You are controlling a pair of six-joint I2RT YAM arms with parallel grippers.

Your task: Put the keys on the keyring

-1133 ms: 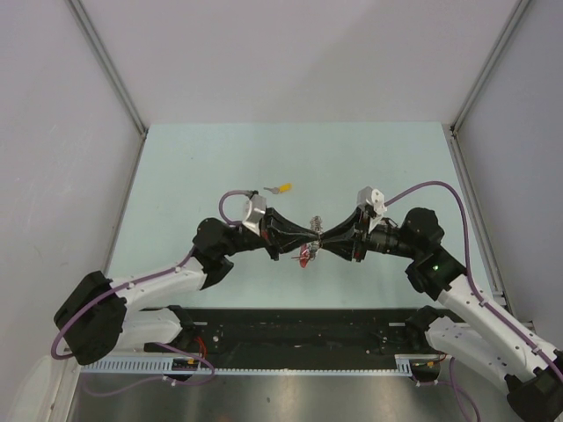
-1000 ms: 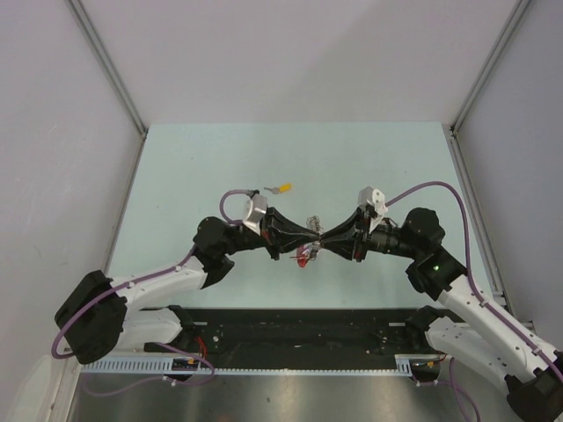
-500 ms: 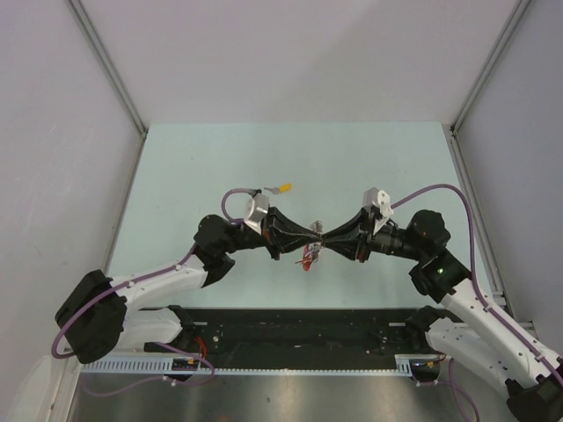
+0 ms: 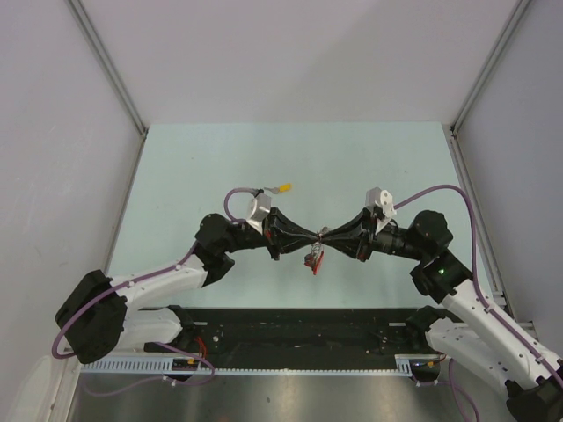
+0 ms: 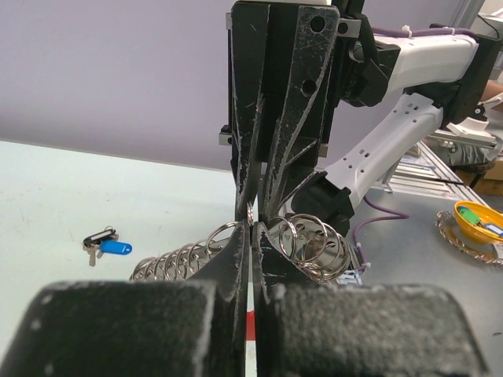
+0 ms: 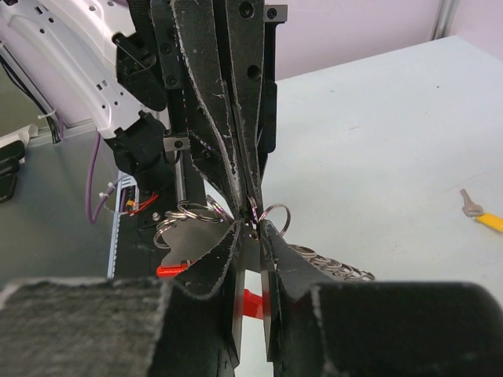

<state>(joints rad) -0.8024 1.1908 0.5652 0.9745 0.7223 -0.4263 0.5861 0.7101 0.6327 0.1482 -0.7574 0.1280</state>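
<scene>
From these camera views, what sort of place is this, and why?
Probably a robotics lab cell: grey panels wall in a pale green table, with left arm and right arm bolted at its edge.

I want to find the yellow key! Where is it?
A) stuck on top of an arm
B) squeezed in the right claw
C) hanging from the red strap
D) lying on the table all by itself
D: the yellow-capped key lies flat on the table, and nothing is gripping it or hooked to it.
</scene>
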